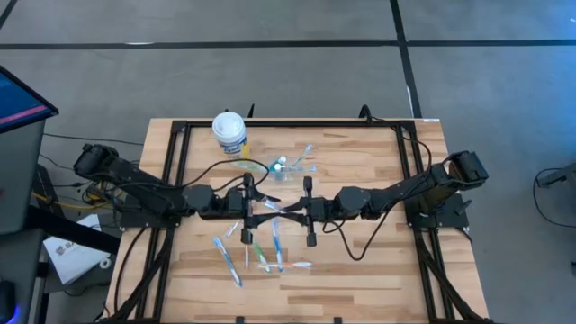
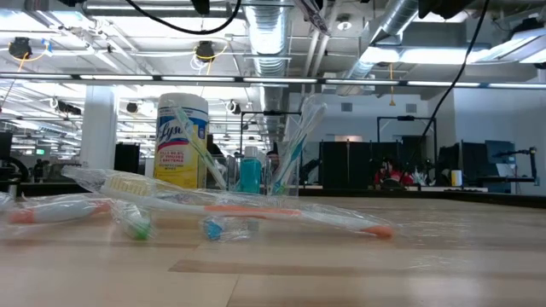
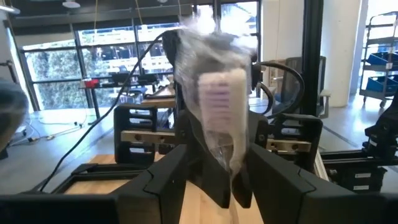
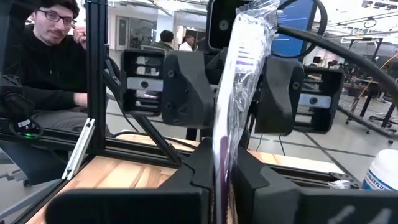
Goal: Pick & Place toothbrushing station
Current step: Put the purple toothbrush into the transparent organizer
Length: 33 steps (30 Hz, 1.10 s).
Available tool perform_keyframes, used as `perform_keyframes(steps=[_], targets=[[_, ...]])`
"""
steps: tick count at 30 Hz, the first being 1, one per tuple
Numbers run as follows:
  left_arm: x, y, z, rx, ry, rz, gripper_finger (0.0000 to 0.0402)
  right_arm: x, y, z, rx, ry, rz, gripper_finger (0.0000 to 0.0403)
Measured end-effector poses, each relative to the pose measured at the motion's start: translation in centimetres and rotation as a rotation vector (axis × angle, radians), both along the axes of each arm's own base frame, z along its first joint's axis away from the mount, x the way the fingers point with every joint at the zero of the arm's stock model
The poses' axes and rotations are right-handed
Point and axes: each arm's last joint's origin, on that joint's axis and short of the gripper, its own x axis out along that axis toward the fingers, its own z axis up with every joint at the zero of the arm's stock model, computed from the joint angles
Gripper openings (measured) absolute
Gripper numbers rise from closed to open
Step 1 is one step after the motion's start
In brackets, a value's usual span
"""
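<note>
Nearest the front edge of the tabletop (image 1: 378, 279), a scatter of wrapped toothbrushes (image 1: 261, 256) lies flat on the wood, left of centre; the low view shows them in clear crinkled wrappers, with orange, green and blue parts showing through.

Above the middle of the tabletop the two arms meet. The left gripper (image 3: 211, 186) and the right gripper (image 4: 217, 180) face each other, and each wrist view shows a wrapped toothbrush (image 3: 217, 106) standing between that arm's own dark jaws, the right jaws shut on it, the left still part open around it (the bristle head shows pale through the plastic in the left wrist view). Whether both views show the same toothbrush cannot be told for certain.

Farther back, toward the far edge and a little left of centre, the clear plastic cup (image 2: 286, 175) stands upright with several toothbrushes leaning out of it. The small blue tube (image 2: 249, 173) stands upright just beside the cup.

Beyond these, close to the far edge, stands the white-lidded yellow canister (image 1: 229, 132), upright.

Past the frame, the right wrist view shows a person (image 4: 43, 68) in dark clothing.
</note>
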Motion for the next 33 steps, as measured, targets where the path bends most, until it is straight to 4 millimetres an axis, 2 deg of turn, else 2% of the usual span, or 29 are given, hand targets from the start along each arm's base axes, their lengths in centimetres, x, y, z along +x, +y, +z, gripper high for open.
perform_keyframes(steps=[6,11,19,22,26,33], targets=[[0.46,-0.17,-0.33,0.019,-0.022,-0.004,0.0157,0.01,-0.01,-0.04,-0.001,0.004,0.0,0.0011],[0.43,-0.16,-0.24,0.017,-0.03,-0.004,0.0134,0.01,-0.01,-0.07,-0.002,0.007,0.0,0.0015],[0.43,-0.16,-0.22,0.015,-0.031,-0.004,0.0053,0.02,-0.06,-0.09,-0.002,0.009,-0.002,0.0015],[0.42,-0.17,-0.22,0.014,-0.031,-0.006,0.0016,0.02,-0.07,-0.09,-0.001,0.009,-0.002,0.0032],[0.43,-0.16,-0.22,0.014,-0.031,-0.005,0.0015,0.02,-0.06,-0.11,-0.001,0.011,-0.002,0.0059],[0.43,-0.16,-0.22,0.008,-0.031,-0.004,0.001,0.05,-0.18,-0.11,-0.002,0.011,-0.005,0.0082]])
